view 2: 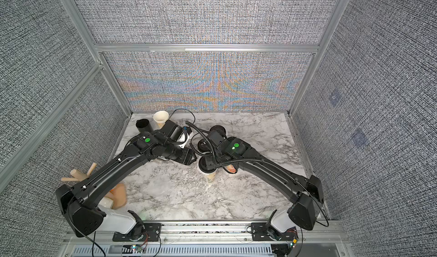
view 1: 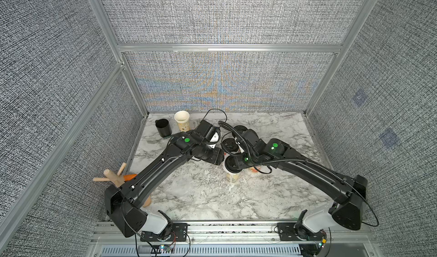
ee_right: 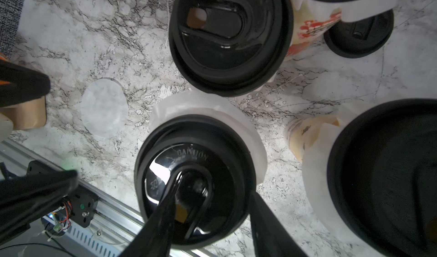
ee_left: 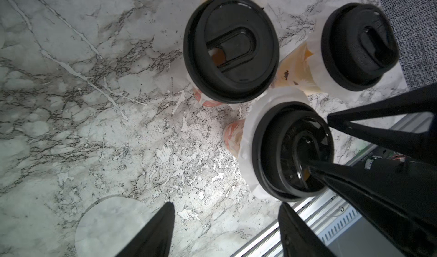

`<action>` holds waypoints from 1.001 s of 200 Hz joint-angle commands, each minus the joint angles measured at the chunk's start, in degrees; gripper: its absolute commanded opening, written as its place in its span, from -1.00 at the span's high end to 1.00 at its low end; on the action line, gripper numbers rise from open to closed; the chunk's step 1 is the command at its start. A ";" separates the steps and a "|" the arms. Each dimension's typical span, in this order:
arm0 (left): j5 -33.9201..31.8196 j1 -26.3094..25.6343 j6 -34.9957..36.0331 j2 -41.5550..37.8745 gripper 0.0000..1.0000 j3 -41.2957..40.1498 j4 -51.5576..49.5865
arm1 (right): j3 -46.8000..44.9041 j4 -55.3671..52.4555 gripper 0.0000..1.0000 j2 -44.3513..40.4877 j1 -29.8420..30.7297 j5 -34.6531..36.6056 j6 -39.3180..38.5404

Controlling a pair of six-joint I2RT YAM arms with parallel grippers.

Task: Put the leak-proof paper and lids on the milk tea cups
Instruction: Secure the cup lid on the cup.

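Left gripper (ee_left: 225, 206): jaws wide apart and empty above the counter (ee_left: 71, 102), beside one loose leak-proof paper (ee_left: 111, 220) sheet. Right gripper (ee_right: 214, 185): jaws partly apart, astride the black lid (ee_right: 194, 137) of a paper-covered milk tea cup (ee_left: 233, 135); whether it grips cannot be determined. The rear cup (view 1: 182, 123) stands uncovered.

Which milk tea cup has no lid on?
The milk tea cup at the back, beside the black mug: its cream mouth is bare, with no paper or lid. The other cups in view all carry black lids.
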 commanded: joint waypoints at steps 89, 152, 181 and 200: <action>0.73 -0.94 -1.24 3.60 -0.42 -1.56 4.70 | -3.45 0.13 -0.07 1.34 0.01 1.61 1.29; -0.40 -1.00 -0.64 3.29 -0.41 -2.52 3.65 | -8.46 0.07 -0.04 -1.72 0.01 1.09 2.96; -0.77 -1.04 -0.69 2.33 -0.41 -2.87 3.91 | -9.74 0.10 -0.03 -2.82 0.01 1.09 3.41; -0.95 -1.04 -0.67 2.64 -0.41 -2.98 4.01 | -9.98 0.27 -0.02 -2.88 0.01 1.09 3.47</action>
